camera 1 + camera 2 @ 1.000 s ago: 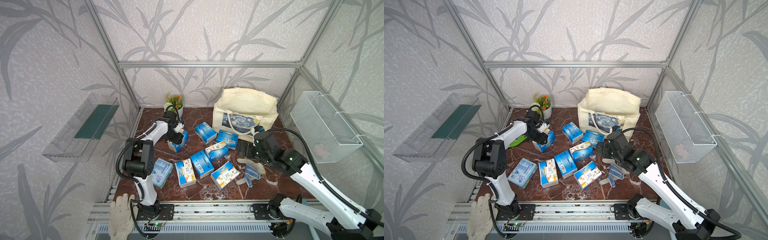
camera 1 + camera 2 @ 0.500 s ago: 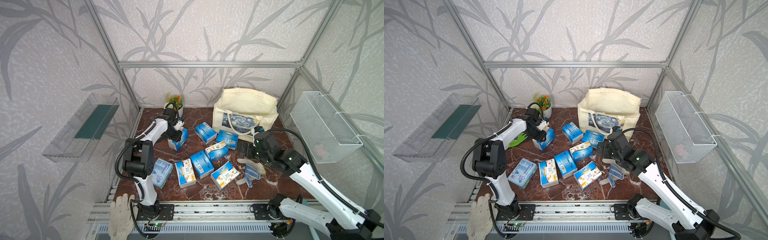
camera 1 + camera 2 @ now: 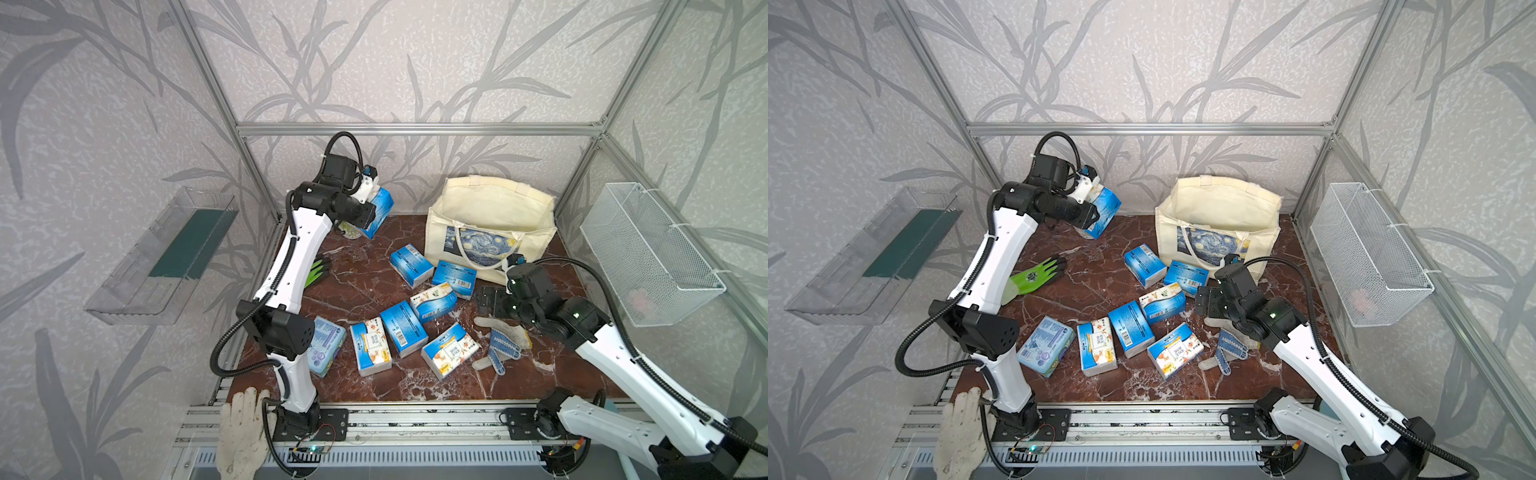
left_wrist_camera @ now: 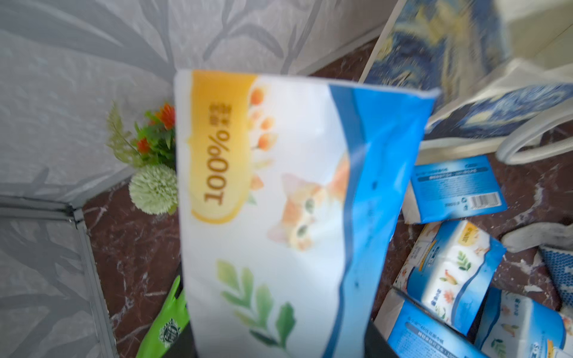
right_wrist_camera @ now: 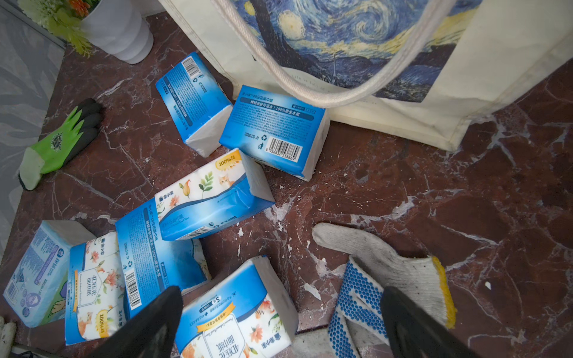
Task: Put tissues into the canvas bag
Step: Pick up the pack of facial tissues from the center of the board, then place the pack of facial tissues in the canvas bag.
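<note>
My left gripper is shut on a blue and white tissue pack and holds it high above the table's back left corner. That pack fills the middle of the left wrist view and hides most of the fingers. The cream canvas bag stands open at the back right, its blue swirl print facing forward. Several more tissue packs lie on the marble in front of it, one a paler blue. My right gripper hangs open, nothing in it, well above a pack and a dotted glove.
A white-and-blue dotted glove lies under the right arm and a green glove at the left. A white flower pot stands in the back left corner. A wire basket hangs on the right wall, a clear shelf on the left.
My left gripper has shut on the tissue pack near the flower pot and lifted it well off the table. The right arm has stayed put.
</note>
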`<act>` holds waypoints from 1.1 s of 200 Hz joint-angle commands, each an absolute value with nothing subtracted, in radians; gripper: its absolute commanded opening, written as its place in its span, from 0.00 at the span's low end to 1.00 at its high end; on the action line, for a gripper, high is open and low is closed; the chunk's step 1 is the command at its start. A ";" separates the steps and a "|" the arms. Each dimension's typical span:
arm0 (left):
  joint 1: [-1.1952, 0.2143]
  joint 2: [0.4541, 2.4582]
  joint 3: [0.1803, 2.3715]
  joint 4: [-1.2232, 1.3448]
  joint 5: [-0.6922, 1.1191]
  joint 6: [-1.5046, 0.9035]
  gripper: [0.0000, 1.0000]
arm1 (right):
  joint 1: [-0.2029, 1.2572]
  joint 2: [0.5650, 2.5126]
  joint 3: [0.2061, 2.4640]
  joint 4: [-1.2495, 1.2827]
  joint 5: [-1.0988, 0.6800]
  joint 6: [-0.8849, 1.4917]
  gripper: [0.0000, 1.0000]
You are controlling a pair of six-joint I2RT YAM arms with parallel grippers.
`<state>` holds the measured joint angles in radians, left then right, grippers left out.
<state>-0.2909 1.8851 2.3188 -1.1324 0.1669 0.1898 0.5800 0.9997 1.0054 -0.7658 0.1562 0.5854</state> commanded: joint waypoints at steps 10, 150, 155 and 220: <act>-0.356 1.996 2.555 -1.227 0.173 0.119 0.48 | 0.570 0.999 0.983 -0.804 0.160 0.564 1.00; -0.629 2.140 2.752 -0.862 0.164 0.045 0.48 | 0.566 0.887 0.878 -0.920 0.181 0.680 0.99; -0.636 2.151 2.758 -0.851 0.163 0.043 0.48 | 0.566 0.881 0.880 -0.922 0.183 0.682 0.98; -0.713 2.342 2.818 -0.678 0.143 0.069 0.48 | 0.566 0.877 0.885 -0.926 0.157 0.700 0.98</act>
<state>-0.6830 2.2738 2.7953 -0.7872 0.1593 0.0528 0.5690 0.8822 0.8822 -0.9070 0.1631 0.6731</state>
